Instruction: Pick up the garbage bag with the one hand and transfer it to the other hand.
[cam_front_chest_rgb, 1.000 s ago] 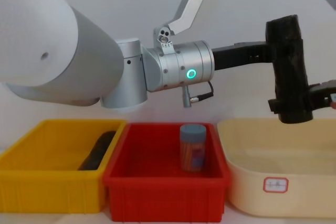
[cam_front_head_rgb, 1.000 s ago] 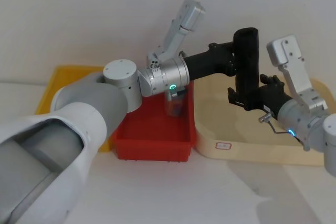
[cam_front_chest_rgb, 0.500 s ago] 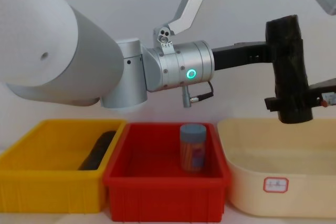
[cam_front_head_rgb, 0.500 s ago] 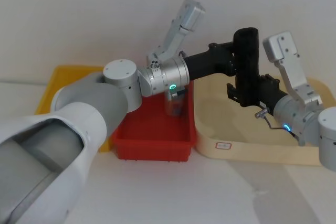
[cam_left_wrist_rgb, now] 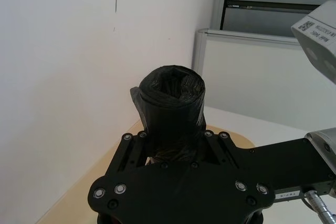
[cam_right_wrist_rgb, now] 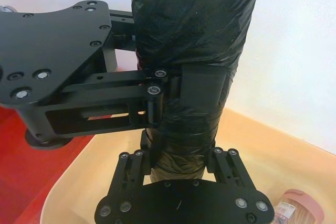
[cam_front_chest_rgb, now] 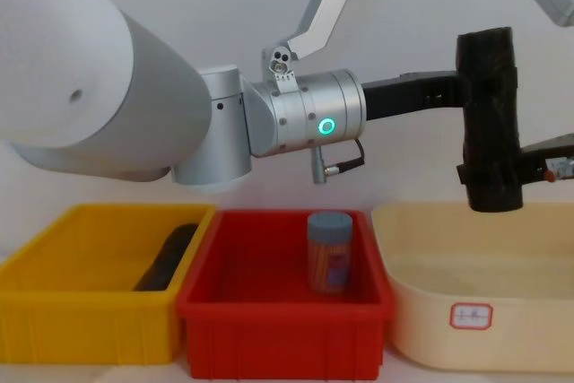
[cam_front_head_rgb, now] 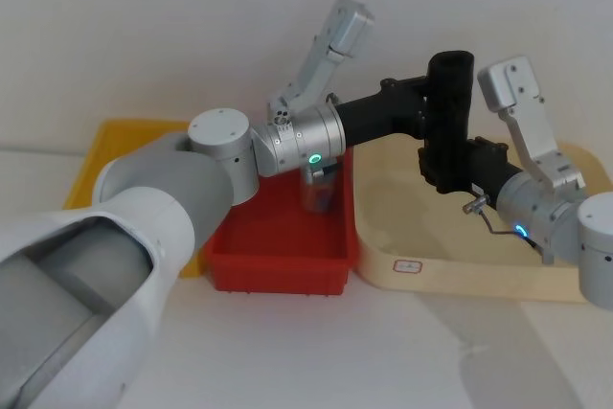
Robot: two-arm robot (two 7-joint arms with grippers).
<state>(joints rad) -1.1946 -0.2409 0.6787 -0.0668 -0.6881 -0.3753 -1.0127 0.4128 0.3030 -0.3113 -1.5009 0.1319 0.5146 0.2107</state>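
The green-lit black left claw [cam_front_head_rgb: 433,112] grips the upper part of the matte black cylindrical garbage-bag roll [cam_front_chest_rgb: 489,118], held upright above the cream tub [cam_front_chest_rgb: 466,262], while the blue-lit black right claw [cam_front_head_rgb: 450,162] clasps its lower end.

Three bins [cam_front_chest_rgb: 90,311] [cam_front_chest_rgb: 278,329] [cam_front_chest_rgb: 475,329], two black rolls [cam_front_chest_rgb: 489,123] [cam_front_chest_rgb: 166,257], two jars [cam_front_chest_rgb: 328,253] [cam_right_wrist_rgb: 294,208].
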